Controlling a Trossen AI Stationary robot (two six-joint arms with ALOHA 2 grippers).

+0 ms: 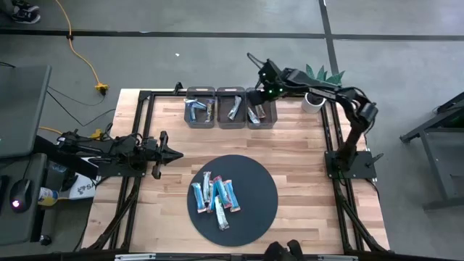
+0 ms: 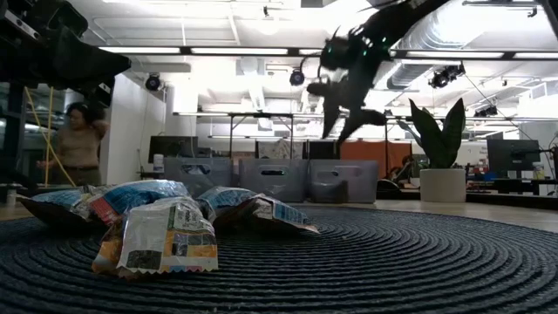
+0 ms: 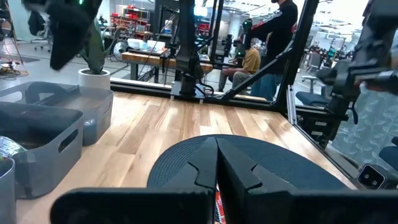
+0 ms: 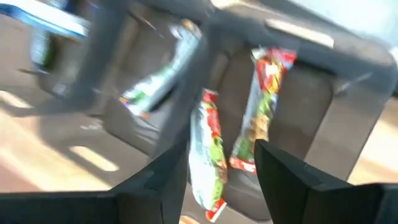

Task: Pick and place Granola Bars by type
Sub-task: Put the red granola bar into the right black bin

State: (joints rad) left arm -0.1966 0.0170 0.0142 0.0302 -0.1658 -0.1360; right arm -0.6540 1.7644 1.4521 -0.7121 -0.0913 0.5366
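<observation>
three bins (image 1: 231, 116) in a row behind the round mat (image 1: 254, 217) holding bars (image 1: 214, 196)

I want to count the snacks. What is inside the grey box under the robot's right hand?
Two red-and-green bars lie inside that bin. The right gripper hangs open above, hiding part of the bin floor.

**Blue on the mat, red and green in the bin**

Light-blue wrappers with red and white ends, that's the Granola Bars (image 1: 214, 196), piled on a dark round mat (image 1: 254, 210) ribbed in rings. Pale wood table (image 1: 304, 145). Three grey bins (image 1: 230, 107) far back; the right one shows red-and-green wrapped bars (image 4: 261, 112). White pot (image 2: 443, 185), green plant.
</observation>
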